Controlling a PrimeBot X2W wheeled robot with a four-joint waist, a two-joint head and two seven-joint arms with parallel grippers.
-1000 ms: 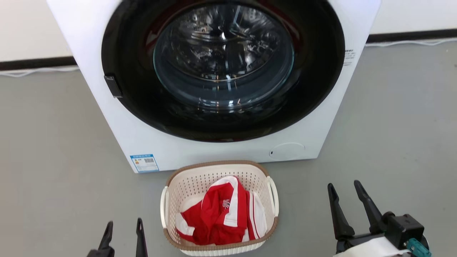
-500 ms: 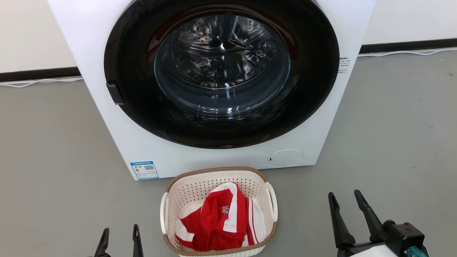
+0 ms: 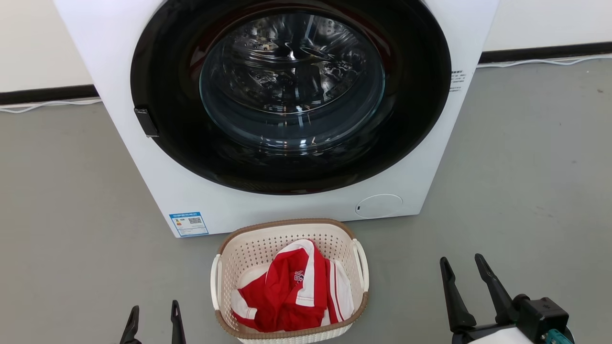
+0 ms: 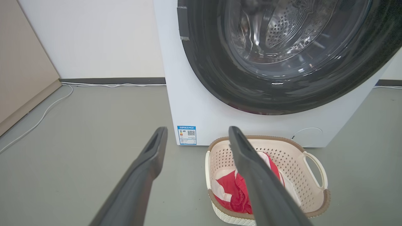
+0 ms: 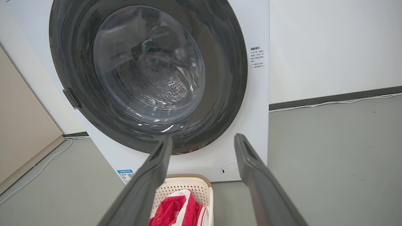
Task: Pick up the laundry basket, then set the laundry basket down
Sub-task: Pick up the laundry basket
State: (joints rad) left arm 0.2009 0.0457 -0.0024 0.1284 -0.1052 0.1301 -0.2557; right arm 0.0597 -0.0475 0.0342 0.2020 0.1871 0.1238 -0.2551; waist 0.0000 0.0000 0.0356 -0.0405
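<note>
Left end effector (image 3: 153,308) and right end effector (image 3: 460,258) flank the laundry basket (image 3: 267,246), jaws apart and empty, likely staging a two-sided lift.

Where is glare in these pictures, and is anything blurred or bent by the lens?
Head view: glare on the glass of the washing machine door; the laundry basket is sharp. Left wrist view: the left gripper looks slightly soft, close to the lens. Right wrist view: that door looks stretched into an oval.
</note>
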